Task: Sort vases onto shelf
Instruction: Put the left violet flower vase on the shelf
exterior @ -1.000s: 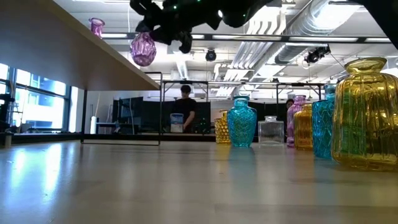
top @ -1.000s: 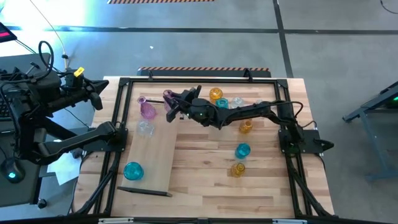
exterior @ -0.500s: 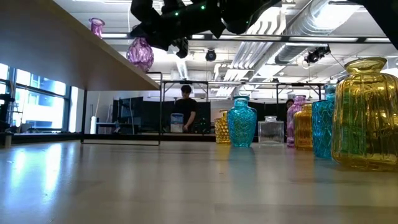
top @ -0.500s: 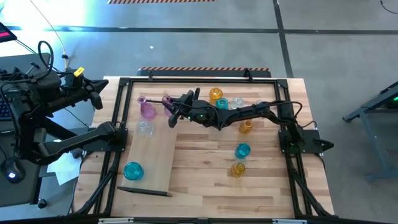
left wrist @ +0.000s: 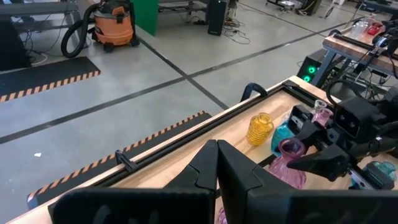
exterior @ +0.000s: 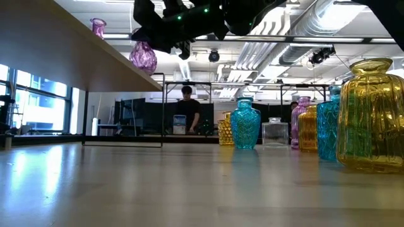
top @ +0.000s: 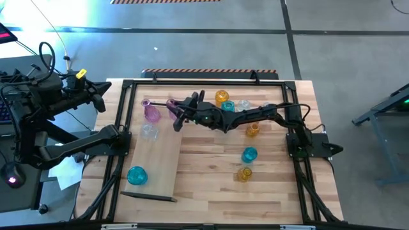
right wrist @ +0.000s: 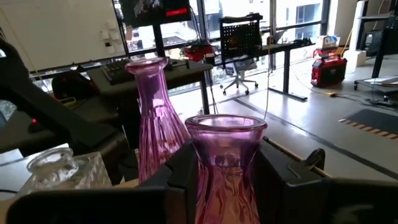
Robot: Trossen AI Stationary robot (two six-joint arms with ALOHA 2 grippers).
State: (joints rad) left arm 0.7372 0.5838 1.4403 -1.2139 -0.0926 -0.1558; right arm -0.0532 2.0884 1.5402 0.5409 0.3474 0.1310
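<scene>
My right gripper (top: 175,108) reaches across from the table's right side and is shut on a pink vase (top: 171,103) at the right edge of the shelf (top: 160,160), a light-wood board on the table's left part. In the low view this pink vase (exterior: 143,57) hangs by the shelf's edge (exterior: 95,63). A taller pink vase (top: 151,113), a clear vase (top: 149,131) and a teal vase (top: 137,174) stand on the shelf. My left gripper (top: 101,96) waits shut beyond the table's left edge. My right gripper pinches the pink vase by its neck (right wrist: 225,163), just below the flared mouth (right wrist: 226,124), one finger (right wrist: 183,171) on each side. The fingers come in about level from the table's right. The vase is upright with its body below the fingers; I cannot tell whether its base touches the shelf.
Amber (top: 222,97), teal (top: 228,106) and clear (top: 244,104) vases cluster at the far middle of the table. An amber (top: 253,130), a teal (top: 249,154) and another amber vase (top: 244,173) stand to the right. A dark metal frame (top: 121,128) borders the table. A person (exterior: 188,110) stands in the room behind.
My right gripper has carried the pink vase a little toward the table's left, to the shelf's right edge. The vase has come down slightly and stands more upright than a second ago. The fingers have stayed shut on it.
</scene>
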